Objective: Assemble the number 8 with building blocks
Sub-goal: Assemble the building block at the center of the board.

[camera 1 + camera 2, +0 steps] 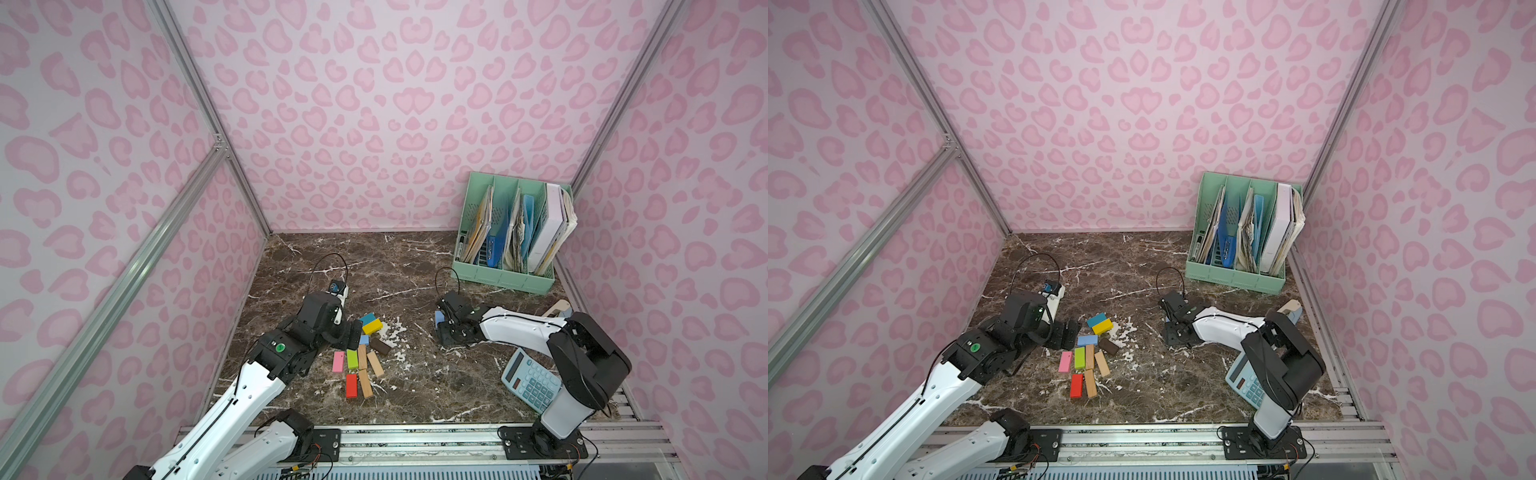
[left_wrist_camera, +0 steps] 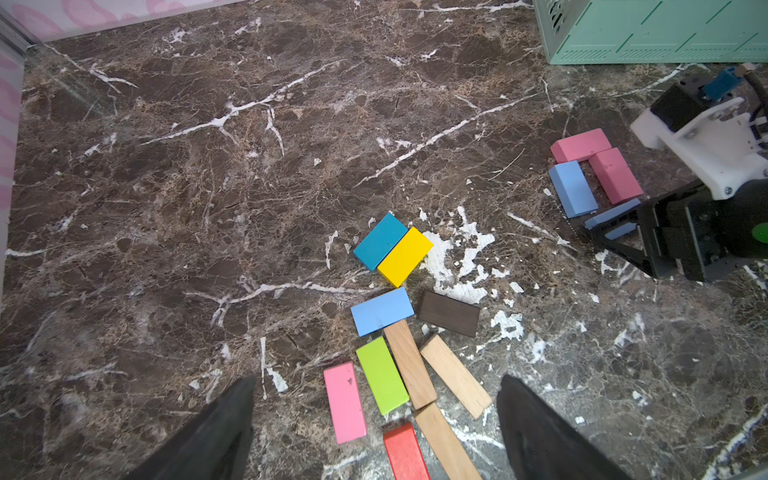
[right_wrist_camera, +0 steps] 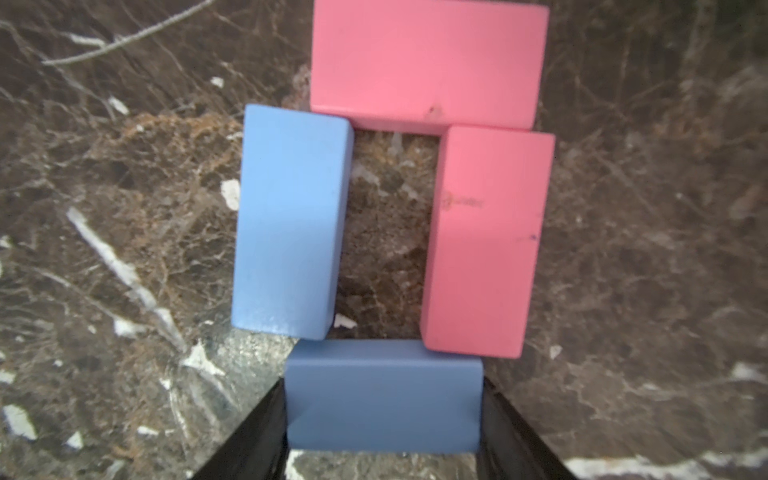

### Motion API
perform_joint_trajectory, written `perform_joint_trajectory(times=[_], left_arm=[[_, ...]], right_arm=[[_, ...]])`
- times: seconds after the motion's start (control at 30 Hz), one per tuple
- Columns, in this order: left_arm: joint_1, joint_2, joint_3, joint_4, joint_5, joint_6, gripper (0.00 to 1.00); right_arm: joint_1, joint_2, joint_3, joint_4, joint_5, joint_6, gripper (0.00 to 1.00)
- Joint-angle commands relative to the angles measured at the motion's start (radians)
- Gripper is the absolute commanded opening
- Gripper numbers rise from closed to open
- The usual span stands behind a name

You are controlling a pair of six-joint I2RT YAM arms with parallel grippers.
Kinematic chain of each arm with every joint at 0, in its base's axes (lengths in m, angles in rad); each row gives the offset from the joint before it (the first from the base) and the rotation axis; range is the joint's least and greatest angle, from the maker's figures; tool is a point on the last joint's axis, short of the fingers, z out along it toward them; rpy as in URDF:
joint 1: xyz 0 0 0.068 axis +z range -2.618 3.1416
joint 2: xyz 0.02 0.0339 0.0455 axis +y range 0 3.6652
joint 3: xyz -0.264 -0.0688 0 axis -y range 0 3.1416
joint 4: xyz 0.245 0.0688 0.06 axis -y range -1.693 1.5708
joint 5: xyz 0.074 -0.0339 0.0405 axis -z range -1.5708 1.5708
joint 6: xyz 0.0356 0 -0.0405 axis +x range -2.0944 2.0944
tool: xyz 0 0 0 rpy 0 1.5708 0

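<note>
Building blocks (image 2: 381,374) lie in two groups on the dark worktop (image 1: 415,266). A loose bunch sits left of the middle, flat and close together. The left fingers (image 2: 216,440) hang over its near edge, spread wide with nothing between them. Further right, four blocks make a small square ring, which looks like the top half of the 8. It has a pink far block (image 3: 428,62), a blue side block (image 3: 291,220) on the left, a pink side block (image 3: 486,241) on the right, and a blue near block (image 3: 382,403) closing the gap. The right fingers (image 3: 257,449) press on both ends of that blue near block, pinching it as it sits against the two side blocks. I think the tricky part is letting go. The ring blocks only meet at their ends, so if the fingers open unevenly, or lift while squeezing, the near block could slide and push the side blocks apart. The blue side block is a little crooked, so a small bump could open the ring. The lower loop needs more blocks, and the left fingers reaching into the tight bunch might knock some away or grab two at once.
</note>
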Motion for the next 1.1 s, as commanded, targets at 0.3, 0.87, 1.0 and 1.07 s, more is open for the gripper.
perform_joint_trajectory(times=[0.3,0.87,1.0,1.07], left_arm=[[0.001,0.004,0.007,-0.004,0.007,-0.007,0.95],[0.001,0.012,0.012,-0.008,0.007,-0.008,0.95],[0.001,0.013,0.012,-0.009,0.007,-0.009,0.95],[0.001,0.011,0.012,-0.01,0.007,-0.011,0.95]], right_arm=[[0.001,0.012,-0.001,-0.031,-0.023,0.017,0.6],[-0.001,0.027,0.018,-0.031,-0.031,0.021,0.58],[-0.001,0.025,0.02,-0.029,-0.038,0.024,0.62],[-0.002,0.024,0.022,-0.029,-0.04,0.025,0.65]])
